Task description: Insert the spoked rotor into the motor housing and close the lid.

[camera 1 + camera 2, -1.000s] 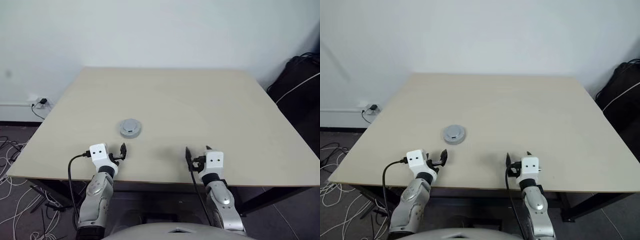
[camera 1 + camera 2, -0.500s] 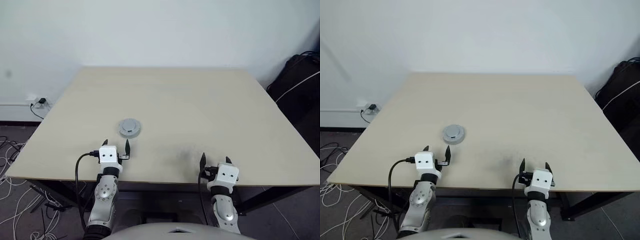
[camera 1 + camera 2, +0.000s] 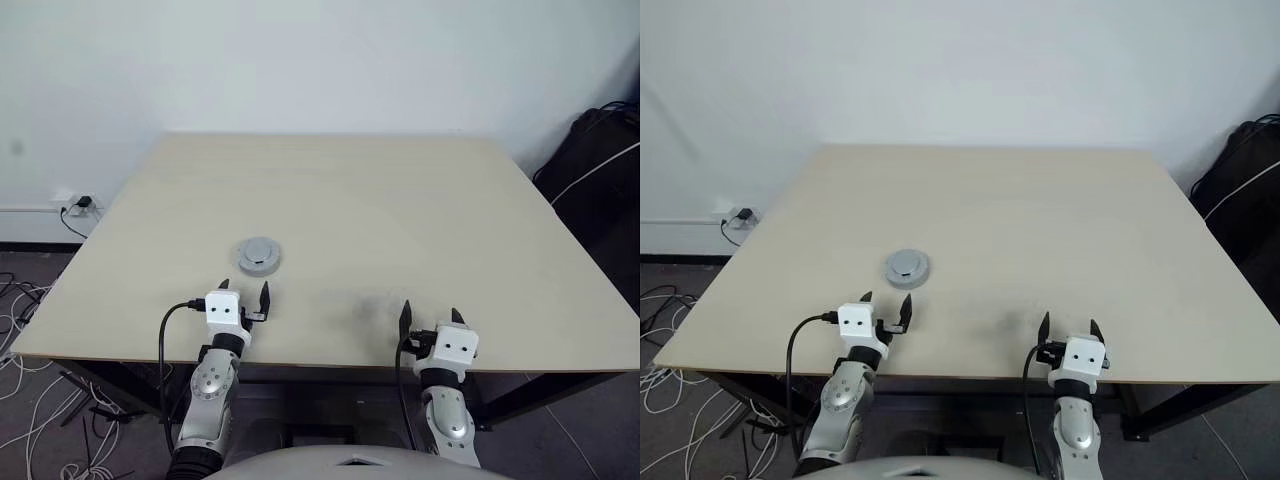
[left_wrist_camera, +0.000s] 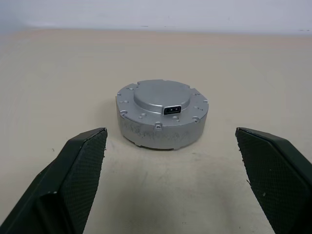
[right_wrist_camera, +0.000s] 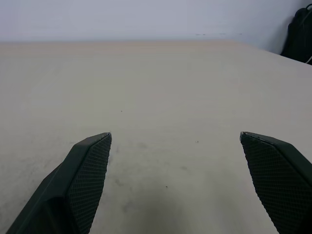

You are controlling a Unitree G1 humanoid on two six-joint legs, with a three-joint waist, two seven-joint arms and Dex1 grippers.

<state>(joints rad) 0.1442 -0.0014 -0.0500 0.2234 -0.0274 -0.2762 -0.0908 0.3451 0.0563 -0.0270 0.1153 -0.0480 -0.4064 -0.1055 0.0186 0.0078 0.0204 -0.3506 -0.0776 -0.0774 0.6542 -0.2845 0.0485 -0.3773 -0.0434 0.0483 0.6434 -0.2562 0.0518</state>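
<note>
Closed motor assembly flat on the desk (image 3: 400, 200); both tools empty, jaws spread wide.

No brand, label or writing can be read on any part. The motor housing (image 4: 162, 115) is a squat round silver body resting flat, axis vertical, with the lid (image 4: 163, 95) seated on top, plain grey face up. A small dark rectangular socket at the lid's edge faces the left tool (image 3: 244, 293). Relative to the housing: the left tool sits just on the near side, pointing level at it, apart from it, with one finger to either side of it in the wrist view. The right tool (image 3: 430, 315) is well to the right, at the desk's near edge, pointing level across bare desk.
</note>
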